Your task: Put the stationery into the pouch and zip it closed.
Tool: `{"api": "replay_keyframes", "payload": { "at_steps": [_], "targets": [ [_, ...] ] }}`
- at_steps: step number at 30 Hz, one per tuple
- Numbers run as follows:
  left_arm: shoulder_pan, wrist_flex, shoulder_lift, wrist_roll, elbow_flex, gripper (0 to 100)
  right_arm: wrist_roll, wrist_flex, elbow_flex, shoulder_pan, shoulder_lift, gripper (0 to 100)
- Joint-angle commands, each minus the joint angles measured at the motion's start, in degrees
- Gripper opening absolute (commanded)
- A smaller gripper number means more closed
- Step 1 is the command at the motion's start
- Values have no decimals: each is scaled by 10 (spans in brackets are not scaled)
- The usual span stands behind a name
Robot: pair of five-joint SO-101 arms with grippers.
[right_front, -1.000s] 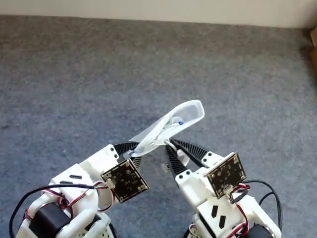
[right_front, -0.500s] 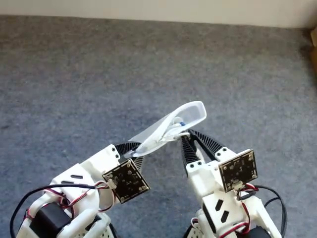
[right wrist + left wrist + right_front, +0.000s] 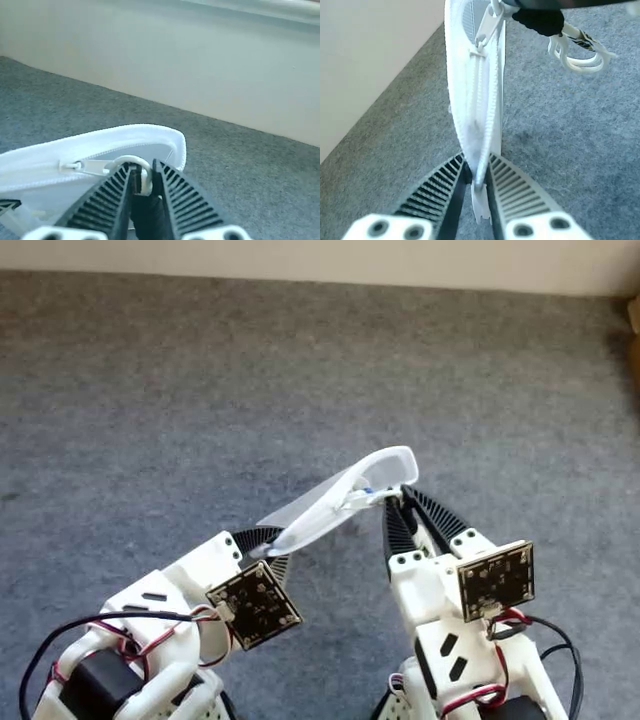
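Well, both arms reach out from the near edge of the grey, carpet-textured worktop (image 3: 150, 390) and lean in toward each other, so that their tips point to the middle of the scene. The left arm angles far and to the right. Its left end effector (image 3: 268, 545) (image 3: 477, 167) is clamped narrow on the near-left end of the white translucent mesh pouch (image 3: 340, 502) (image 3: 475, 90) (image 3: 100, 150), with a small white tab of the zip seam pinched between the ribbed black fingers (image 3: 512, 185).

The right arm stands steeper and points almost straight away from the near edge. The right end effector (image 3: 402, 502) (image 3: 142, 172) is closed on the white ring-shaped zip pull (image 3: 140, 167) at the pouch's far-right end.

The pouch hangs between the two as a slanting strip — low at the near left, higher at the far right — turned on edge with the zip seam uppermost. In the left wrist view the zip teeth lie closed from the left end effector up to the slider (image 3: 487, 30), which sits only a little past the middle. A small blue speck (image 3: 367, 489) shows through the pouch wall; what it is cannot be told.

Each wrist carries a dark square circuit board (image 3: 253, 603) (image 3: 495, 580) — any marks on them are too small to read.
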Motion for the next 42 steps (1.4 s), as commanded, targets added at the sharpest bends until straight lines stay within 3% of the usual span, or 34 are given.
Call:
{"api": "replay_keyframes", "payload": {
  "at_steps": [1,27,42],
  "targets": [
    [-12,6,1,5,8,5,5,-24,-5,35,7,5],
    [-13,7,1,5,7,5,40,-37,-5,213,7,6],
    [-13,6,1,5,10,5,80,-13,-5,222,1,19]
  ]
}}
